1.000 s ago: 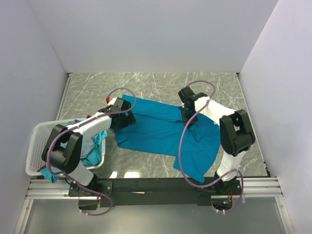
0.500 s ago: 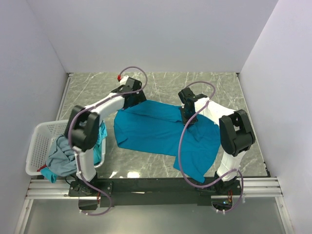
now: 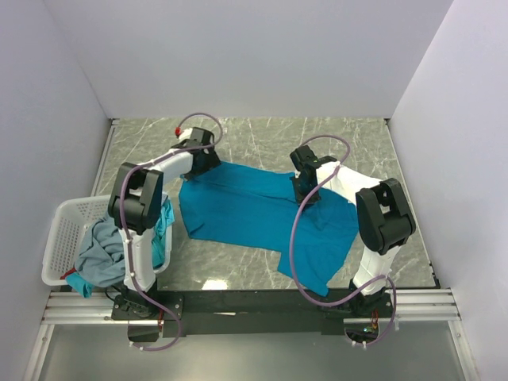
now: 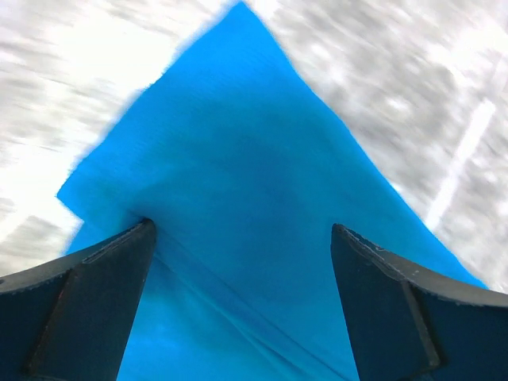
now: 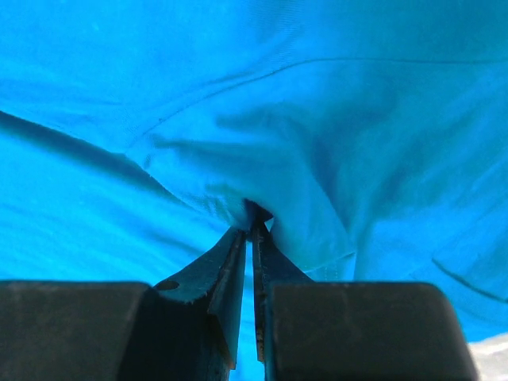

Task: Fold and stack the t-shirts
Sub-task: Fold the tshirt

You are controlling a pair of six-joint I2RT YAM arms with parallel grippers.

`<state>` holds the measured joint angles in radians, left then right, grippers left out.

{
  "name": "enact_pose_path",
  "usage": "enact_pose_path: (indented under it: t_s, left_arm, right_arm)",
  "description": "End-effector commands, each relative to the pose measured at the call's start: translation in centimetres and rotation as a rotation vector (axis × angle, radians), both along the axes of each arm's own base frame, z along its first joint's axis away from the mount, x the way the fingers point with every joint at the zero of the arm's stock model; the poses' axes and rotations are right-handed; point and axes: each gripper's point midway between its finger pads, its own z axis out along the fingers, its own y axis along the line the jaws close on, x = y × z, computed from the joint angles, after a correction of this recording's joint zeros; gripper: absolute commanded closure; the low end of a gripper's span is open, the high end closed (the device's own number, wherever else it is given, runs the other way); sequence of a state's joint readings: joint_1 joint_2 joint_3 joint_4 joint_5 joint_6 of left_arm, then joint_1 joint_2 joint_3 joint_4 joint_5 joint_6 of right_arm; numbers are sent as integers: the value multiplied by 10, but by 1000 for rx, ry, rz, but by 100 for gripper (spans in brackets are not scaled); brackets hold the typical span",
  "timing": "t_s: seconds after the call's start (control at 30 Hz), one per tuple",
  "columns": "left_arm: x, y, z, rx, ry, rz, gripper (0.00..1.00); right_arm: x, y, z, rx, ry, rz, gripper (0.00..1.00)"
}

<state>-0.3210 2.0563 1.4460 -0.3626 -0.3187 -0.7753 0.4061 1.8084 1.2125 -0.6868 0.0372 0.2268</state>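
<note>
A bright teal-blue t-shirt lies spread on the marble table, one part trailing toward the near edge. My left gripper hovers open over its far-left corner; in the left wrist view the black fingers stand wide apart with the shirt corner between and beyond them, gripping nothing. My right gripper is at the shirt's far right part. In the right wrist view it is shut on a small bunched pinch of the blue cloth.
A white lattice basket stands at the left near edge, holding a crumpled grey-blue shirt and a teal one. Bare marble lies behind the shirt. White walls close in the back and both sides.
My left arm has swung from the shirt's left side near the basket up to its far-left corner. The shirt's left edge now lies further left. The right gripper has stayed put.
</note>
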Motion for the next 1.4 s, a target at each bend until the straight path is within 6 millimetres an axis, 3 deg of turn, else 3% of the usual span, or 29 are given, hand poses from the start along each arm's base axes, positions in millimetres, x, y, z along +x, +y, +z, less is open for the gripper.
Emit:
enact_pose_path:
  t_s: [0.0,0.33,0.6,0.87,1.1,1.37]
  left_arm:
    - [-15,37,-14,43,59,55,1]
    - [-20,41,-17,53,78,55,1]
    - [-20,41,-12,50,66,50,1]
    - [-19,42,-8,52,53,57,1]
    - [-19,46,-6,68,54,72,1]
    - [-18,47,-5,66,47,73,1]
  right_arm:
    - [5,7,13,39,-53,19,86]
    - [15,27,19,130,-84,75,83]
    - [13,34,22,164,-84,86,100]
    - [3,47,33,242,-72,63,100]
    - [-4,46,27,219,-24,12,98]
    - [-5,79,31,337,9,24,96]
